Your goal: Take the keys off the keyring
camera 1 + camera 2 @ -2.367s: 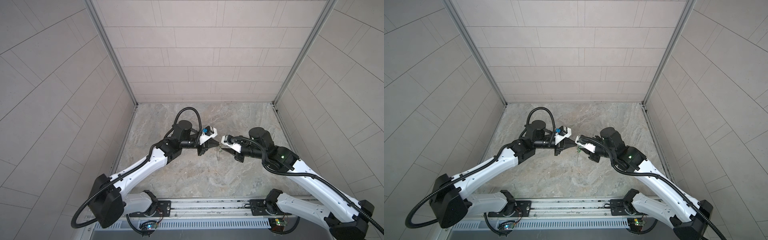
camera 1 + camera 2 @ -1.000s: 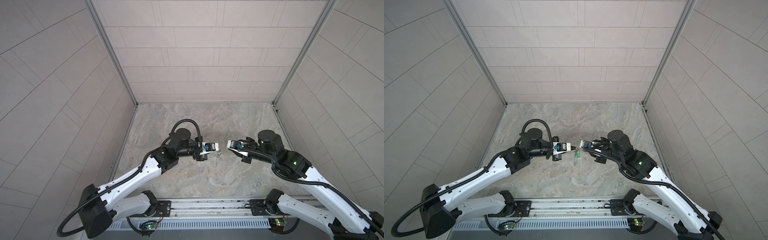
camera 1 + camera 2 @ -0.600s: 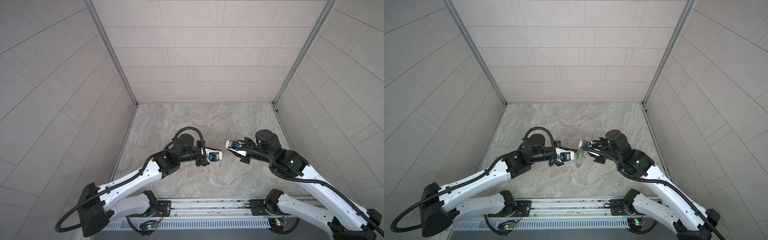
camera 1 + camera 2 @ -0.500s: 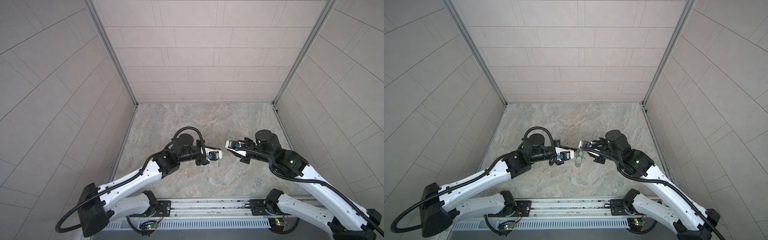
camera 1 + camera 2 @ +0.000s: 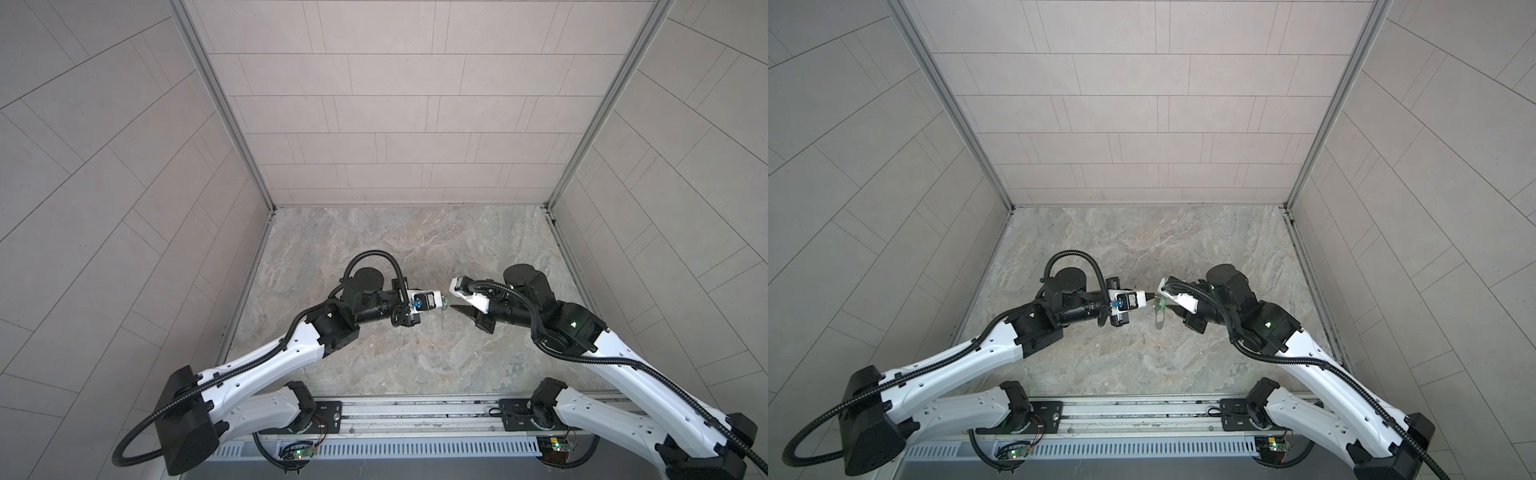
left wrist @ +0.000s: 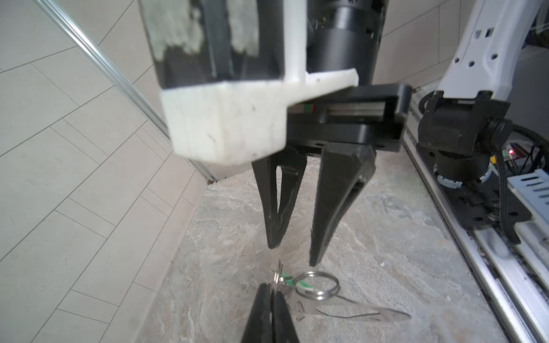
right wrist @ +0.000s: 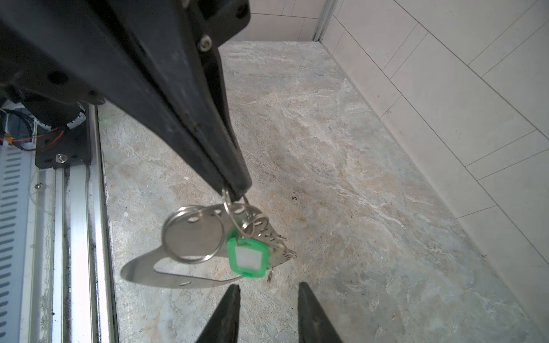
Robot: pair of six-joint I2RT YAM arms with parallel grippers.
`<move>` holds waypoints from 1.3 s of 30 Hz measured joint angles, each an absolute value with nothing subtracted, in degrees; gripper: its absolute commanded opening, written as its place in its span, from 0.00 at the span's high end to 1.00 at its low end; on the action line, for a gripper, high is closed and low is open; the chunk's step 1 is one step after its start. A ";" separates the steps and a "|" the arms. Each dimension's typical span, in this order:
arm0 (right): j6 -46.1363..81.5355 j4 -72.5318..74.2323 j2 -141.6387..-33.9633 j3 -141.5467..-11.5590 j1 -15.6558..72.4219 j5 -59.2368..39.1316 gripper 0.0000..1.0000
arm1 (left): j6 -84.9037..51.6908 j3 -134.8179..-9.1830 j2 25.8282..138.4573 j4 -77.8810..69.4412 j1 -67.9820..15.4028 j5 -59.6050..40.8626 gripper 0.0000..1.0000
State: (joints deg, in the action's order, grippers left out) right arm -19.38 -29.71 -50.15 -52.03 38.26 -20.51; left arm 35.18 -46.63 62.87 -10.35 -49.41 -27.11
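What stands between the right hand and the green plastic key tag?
Nothing visible: only air separates the right hand from the bright green plastic key tag hanging on the grey metal keyring in the shut left hand.

Your table (image 5: pixel 374 249) is flat, with a grey and brown stone look, and a few tiny dark specks (image 7: pixel 294 196) lie on it. Tiled walls (image 5: pixel 395 124) stand at 9, 12 and 3 o'clock, and a metal rail (image 5: pixel 415 409) runs along 6 o'clock.
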 measured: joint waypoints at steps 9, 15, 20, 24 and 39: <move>-10.72 -24.99 -50.15 -48.27 38.26 -20.36 0.58 | 28.29 -46.63 62.92 -12.21 -48.14 -30.68 1.00; -7.99 -22.85 -50.17 -48.29 38.30 -22.55 0.58 | 24.82 -46.68 63.57 -12.25 -47.44 -33.04 1.00; -7.66 -22.26 -50.19 -48.29 39.24 -22.52 0.56 | 20.29 -46.68 64.69 -13.85 -45.63 -35.51 1.00; -7.42 -21.61 -50.35 -48.29 39.40 -23.40 0.55 | 16.10 -46.70 65.73 -16.78 -44.18 -37.54 1.00; -8.14 -19.59 -50.68 -48.29 41.36 -17.80 0.58 | 11.09 -47.35 66.89 -20.08 -43.72 -40.80 1.00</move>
